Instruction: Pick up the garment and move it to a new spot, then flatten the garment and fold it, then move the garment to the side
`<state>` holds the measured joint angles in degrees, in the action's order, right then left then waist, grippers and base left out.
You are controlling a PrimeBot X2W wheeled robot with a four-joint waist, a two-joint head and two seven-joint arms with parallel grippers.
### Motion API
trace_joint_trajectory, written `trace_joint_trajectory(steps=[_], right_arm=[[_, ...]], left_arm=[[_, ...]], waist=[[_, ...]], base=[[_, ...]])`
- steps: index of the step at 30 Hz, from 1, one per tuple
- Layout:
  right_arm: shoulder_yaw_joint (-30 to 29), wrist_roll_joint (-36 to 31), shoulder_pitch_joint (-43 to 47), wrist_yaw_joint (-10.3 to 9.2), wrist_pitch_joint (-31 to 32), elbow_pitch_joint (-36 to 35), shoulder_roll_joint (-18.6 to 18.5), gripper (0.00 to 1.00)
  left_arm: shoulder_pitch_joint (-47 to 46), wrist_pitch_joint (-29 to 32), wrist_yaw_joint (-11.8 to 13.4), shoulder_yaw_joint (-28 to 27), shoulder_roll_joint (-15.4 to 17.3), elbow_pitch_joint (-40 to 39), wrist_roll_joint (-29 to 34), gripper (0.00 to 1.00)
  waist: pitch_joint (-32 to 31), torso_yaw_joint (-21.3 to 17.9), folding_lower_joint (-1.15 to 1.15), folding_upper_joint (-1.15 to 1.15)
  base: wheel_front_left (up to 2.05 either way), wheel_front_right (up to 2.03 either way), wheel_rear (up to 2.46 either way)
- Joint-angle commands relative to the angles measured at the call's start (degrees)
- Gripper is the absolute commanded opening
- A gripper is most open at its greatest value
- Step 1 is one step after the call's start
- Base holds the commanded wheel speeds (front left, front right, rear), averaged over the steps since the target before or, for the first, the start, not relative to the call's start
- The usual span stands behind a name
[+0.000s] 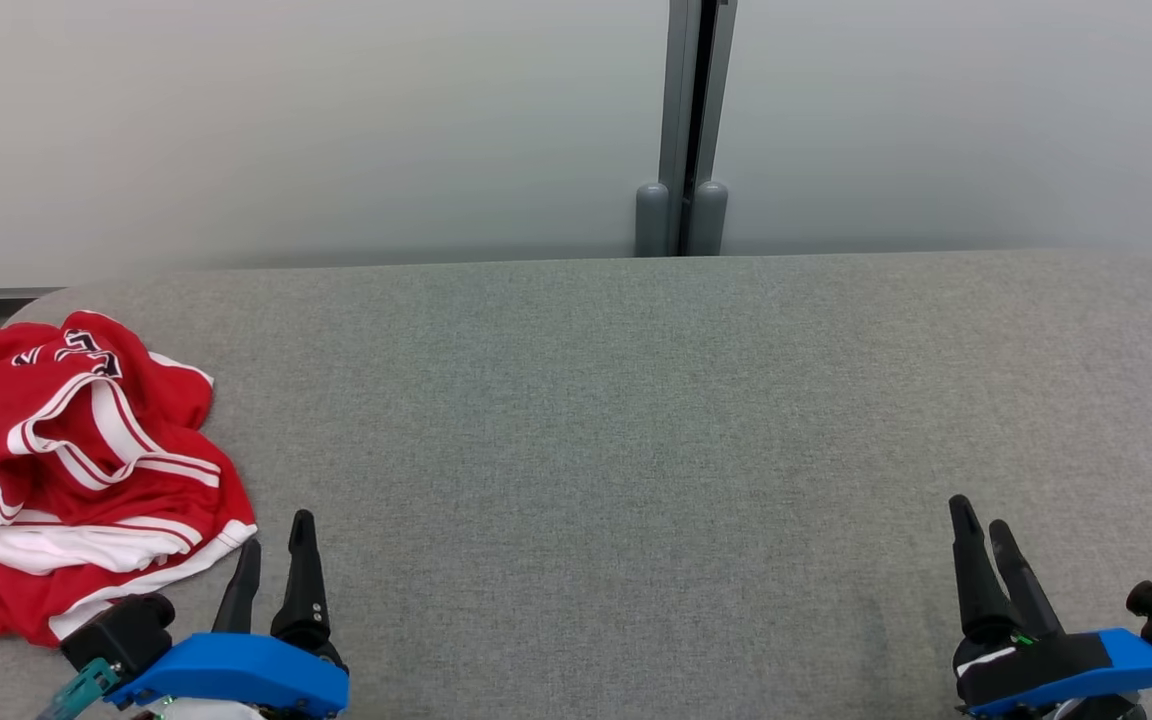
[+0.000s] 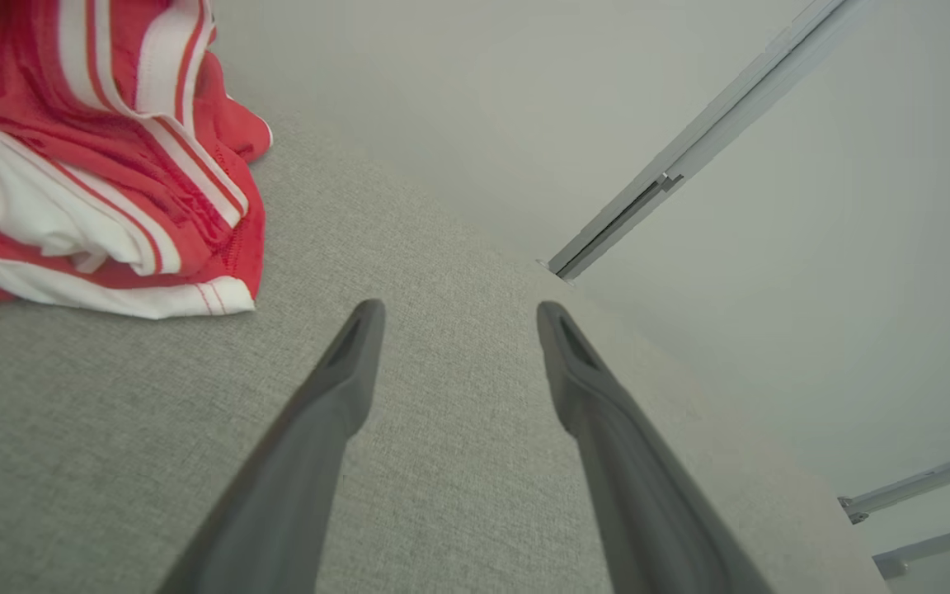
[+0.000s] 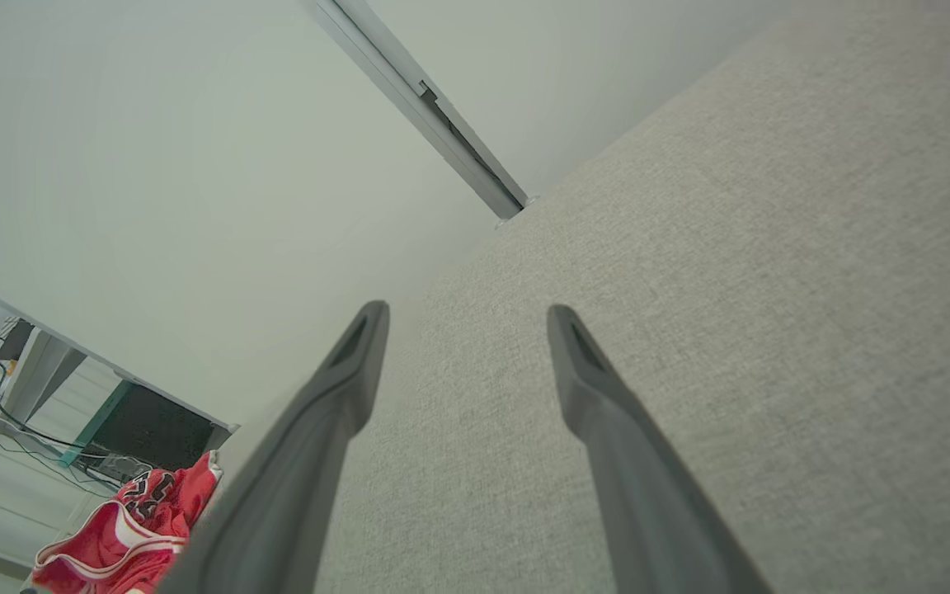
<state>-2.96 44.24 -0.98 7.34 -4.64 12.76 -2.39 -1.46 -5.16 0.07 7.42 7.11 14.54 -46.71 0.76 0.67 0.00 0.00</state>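
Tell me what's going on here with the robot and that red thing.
Nothing is being handled at this moment. A red and white garment lies crumpled at the left end of the grey table. The left gripper hovers open just beside it without touching, and the right gripper is open over the bare right side. The pick-up has not yet begun.

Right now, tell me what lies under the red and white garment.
The garment lies crumpled on the grey fabric tabletop, which shows along its near and right edges. Whether anything else sits beneath the heap cannot be seen; its folds cover that.
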Motion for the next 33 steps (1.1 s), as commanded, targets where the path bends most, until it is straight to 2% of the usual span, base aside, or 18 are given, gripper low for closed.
trace_joint_trajectory(steps=[1,23,33], right_arm=[[-0.1,-1.9,-0.2,0.13,-0.6,-0.9,-0.4,1.00],[0.2,-15.5,0.8,0.15,-3.3,-1.9,-0.5,1.00],[0.5,-20.6,1.2,0.16,-4.3,-1.7,-0.5,1.00]], left_arm=[[-0.3,-0.5,0.5,0.5,0.7,-0.5,1.8,1.00],[-0.7,-3.6,3.2,5.6,3.0,-0.7,15.4,1.00],[-0.5,-5.0,4.3,6.8,3.4,-0.7,19.3,1.00]], waist=[[0.0,0.0,0.00,0.00],[0.4,0.2,0.00,0.00],[0.5,0.4,0.00,0.00]], base=[[0.00,0.00,0.00],[0.00,0.00,0.00],[0.00,0.00,0.00]])
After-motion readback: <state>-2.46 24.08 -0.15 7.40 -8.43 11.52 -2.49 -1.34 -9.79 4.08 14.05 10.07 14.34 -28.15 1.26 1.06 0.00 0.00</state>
